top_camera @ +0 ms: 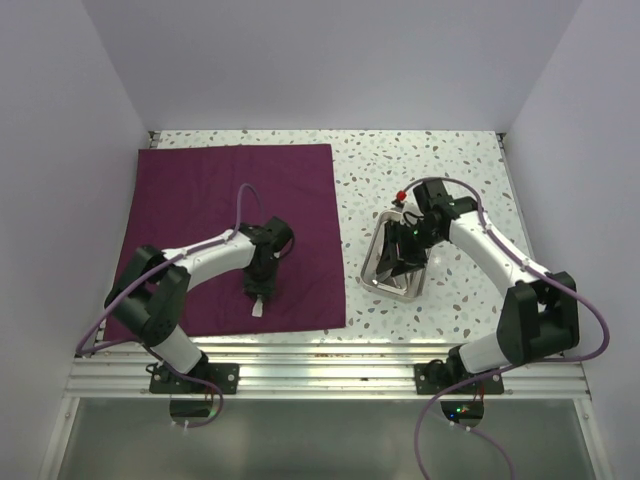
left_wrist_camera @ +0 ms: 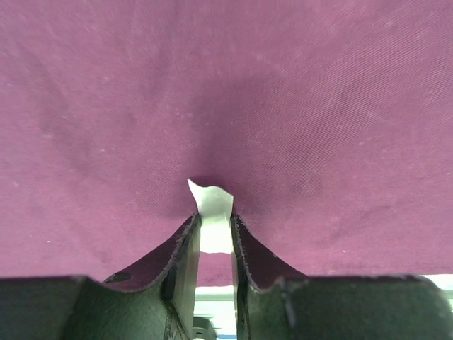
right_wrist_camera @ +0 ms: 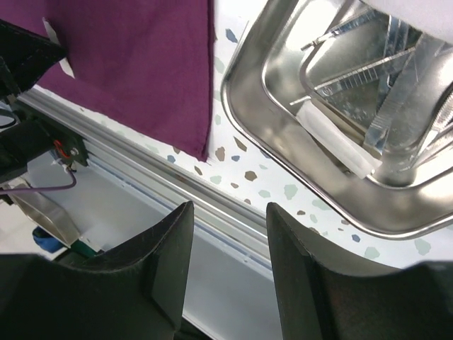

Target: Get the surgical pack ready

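The maroon cloth (top_camera: 200, 200) lies flat on the left half of the table. My left gripper (top_camera: 258, 296) is down near the cloth's front edge. In the left wrist view the left gripper (left_wrist_camera: 214, 218) is shut on a small white gauze piece (left_wrist_camera: 209, 195), which sticks out past the fingertips over the cloth (left_wrist_camera: 318, 106). The steel tray (top_camera: 390, 290) sits right of the cloth. My right gripper (top_camera: 400, 262) hovers over it, open and empty (right_wrist_camera: 226, 234). In the tray (right_wrist_camera: 248, 120) lie shiny metal instruments (right_wrist_camera: 361, 71) and a folded white gauze pad (right_wrist_camera: 333, 142).
A speckled table top (top_camera: 420, 160) shows between cloth and tray. An aluminium rail (top_camera: 320, 365) runs along the near edge, where both arm bases are bolted. White walls close in the back and both sides.
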`<state>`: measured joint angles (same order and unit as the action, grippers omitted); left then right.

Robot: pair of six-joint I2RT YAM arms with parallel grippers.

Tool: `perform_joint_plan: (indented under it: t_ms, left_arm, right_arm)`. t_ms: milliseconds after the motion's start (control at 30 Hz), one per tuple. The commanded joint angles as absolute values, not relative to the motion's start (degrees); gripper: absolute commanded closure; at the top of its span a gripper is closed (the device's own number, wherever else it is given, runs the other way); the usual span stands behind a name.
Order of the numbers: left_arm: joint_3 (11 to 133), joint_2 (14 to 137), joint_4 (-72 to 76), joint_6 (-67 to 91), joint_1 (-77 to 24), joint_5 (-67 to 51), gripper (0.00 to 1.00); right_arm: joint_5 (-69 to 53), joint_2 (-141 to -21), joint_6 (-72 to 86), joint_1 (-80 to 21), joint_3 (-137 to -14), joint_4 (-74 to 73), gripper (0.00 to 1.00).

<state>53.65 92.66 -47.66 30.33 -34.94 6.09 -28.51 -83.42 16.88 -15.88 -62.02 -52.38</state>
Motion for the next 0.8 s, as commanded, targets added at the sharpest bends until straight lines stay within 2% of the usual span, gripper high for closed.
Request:
perform_joint_plan:
  t_ms: [0,433,767]
  left_arm:
    - [57.3,91.1,-49.4,29.0,-34.9,7.6,0.74]
    - [63.8,89.2,-50.6,28.0,-34.9,2.9,0.85]
    - [73.7,90.0,-49.2,31.2,-35.0,-7.7,0.84]
  right_arm:
    - [-30.0,-84.3,17.5,-16.9,-66.3,-51.8,0.51]
    - [-34.2,-86.8,19.9,-18.5,-69.9,-49.9,0.51]
    - [-41.9,-91.1,25.2,-22.9,-72.1,-42.2,0.50]
